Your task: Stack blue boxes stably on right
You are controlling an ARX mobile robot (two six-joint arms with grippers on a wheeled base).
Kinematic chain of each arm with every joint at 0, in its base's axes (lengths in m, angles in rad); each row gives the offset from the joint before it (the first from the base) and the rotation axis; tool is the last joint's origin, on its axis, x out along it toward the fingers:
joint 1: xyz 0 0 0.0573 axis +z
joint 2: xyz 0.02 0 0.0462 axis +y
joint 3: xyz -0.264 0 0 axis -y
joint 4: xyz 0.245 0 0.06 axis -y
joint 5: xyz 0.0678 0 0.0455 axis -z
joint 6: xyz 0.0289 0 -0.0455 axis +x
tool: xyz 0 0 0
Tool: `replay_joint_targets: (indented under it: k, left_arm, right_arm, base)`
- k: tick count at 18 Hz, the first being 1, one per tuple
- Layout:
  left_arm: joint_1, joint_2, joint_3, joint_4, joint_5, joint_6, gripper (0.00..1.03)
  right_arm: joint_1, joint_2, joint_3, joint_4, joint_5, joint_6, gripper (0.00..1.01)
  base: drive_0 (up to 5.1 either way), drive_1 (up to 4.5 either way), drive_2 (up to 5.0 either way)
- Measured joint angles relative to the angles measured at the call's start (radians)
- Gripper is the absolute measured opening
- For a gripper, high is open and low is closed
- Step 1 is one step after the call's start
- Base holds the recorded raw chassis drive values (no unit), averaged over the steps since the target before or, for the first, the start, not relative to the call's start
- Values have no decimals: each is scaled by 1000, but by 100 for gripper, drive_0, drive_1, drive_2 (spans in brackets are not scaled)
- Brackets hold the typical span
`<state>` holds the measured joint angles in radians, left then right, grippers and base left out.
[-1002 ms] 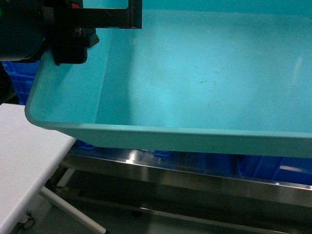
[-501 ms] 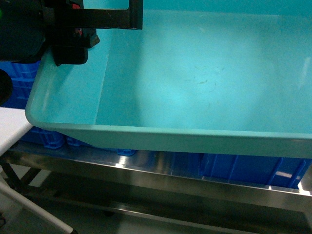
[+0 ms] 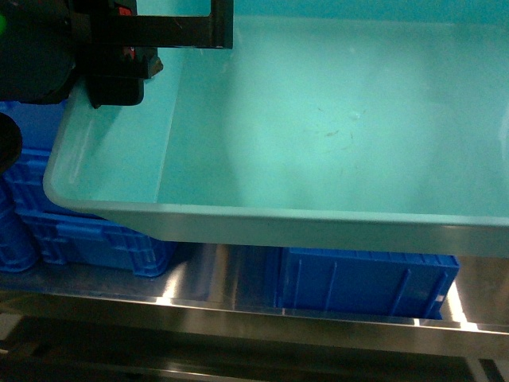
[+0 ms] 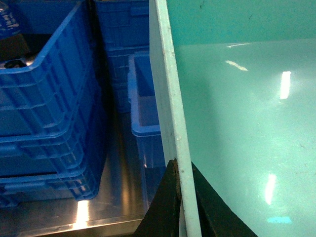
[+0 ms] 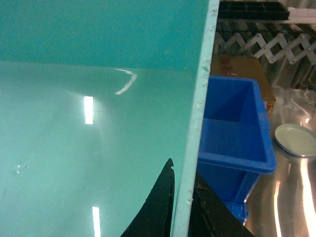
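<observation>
Left gripper (image 4: 180, 197) clamped on turquoise tub (image 3: 318, 135) left rim, one finger each side. Right gripper (image 5: 180, 207) likewise clamped on right rim.

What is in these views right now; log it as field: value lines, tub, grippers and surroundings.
held item: turquoise tub, empty, carried above the steel shelf
left gripper: shut on the tub's left rim, one finger on each side of the wall
right gripper: shut on the tub's right rim, same pinch
below tub: blue crate on the shelf
left side: stacked blue crates
right side: open blue crate, pale plate beyond it
tub placed: not yet
</observation>
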<state>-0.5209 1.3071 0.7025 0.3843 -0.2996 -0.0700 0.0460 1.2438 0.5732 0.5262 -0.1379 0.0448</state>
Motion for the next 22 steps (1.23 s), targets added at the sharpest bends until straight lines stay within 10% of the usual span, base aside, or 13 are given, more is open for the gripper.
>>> replay_joint_targets:
  k: [4,22]
  left_arm:
    - [-1,0,0,-1,1,0,2]
    - [-1,-5,0,-2,1,0,2]
  right_arm:
    - [0,-2,0,-3,0,0,7]
    - [0,-2,-1,-1,0,1,7]
  base:
    - [453,-406,-51]
    - [0,368,-368]
